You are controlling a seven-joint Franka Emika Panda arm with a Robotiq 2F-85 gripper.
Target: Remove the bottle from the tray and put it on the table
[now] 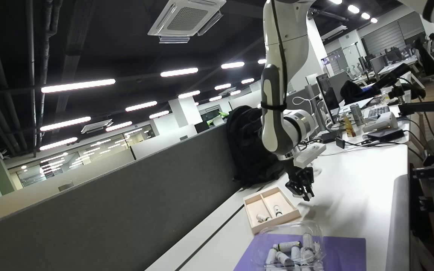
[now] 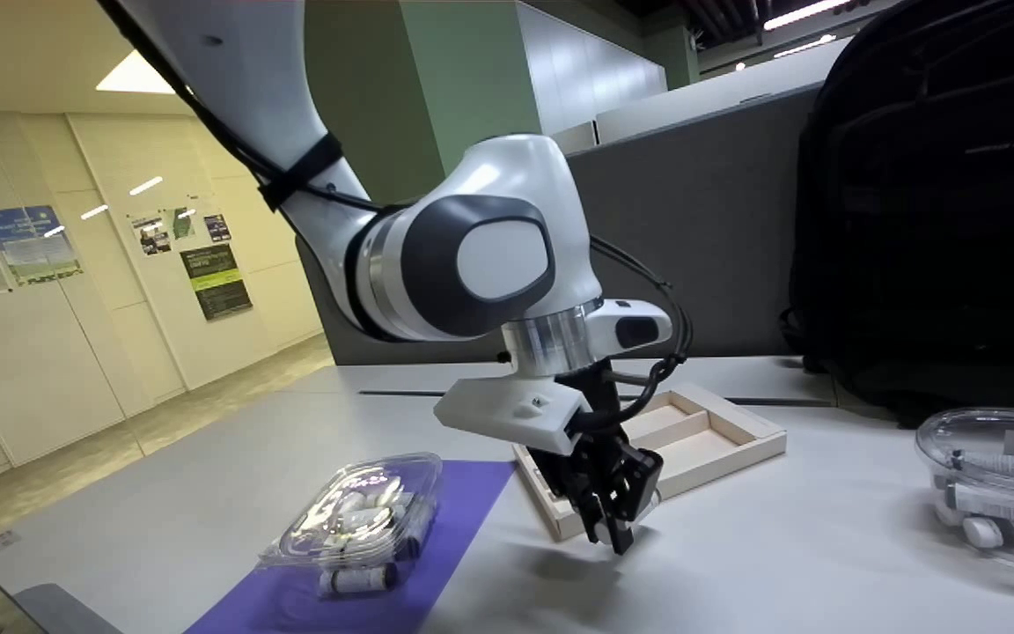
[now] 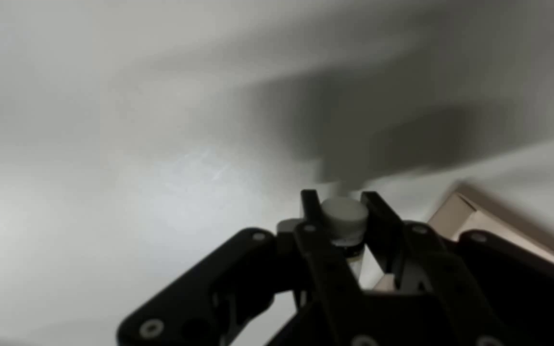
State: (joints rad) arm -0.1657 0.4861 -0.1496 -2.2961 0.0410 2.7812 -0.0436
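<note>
My gripper is shut on a small white bottle, whose white cap shows between the fingertips in the wrist view. The gripper also shows in both exterior views; there its fingers hide most of the held bottle. It points down just beside the light tan tray, above the white table. The tray has divided compartments, and its corner shows in the wrist view. Two small white bottles lie inside it.
A purple mat bears a clear plastic box full of bottles. A round clear tub of bottles stands on the table. A black backpack leans at the grey partition.
</note>
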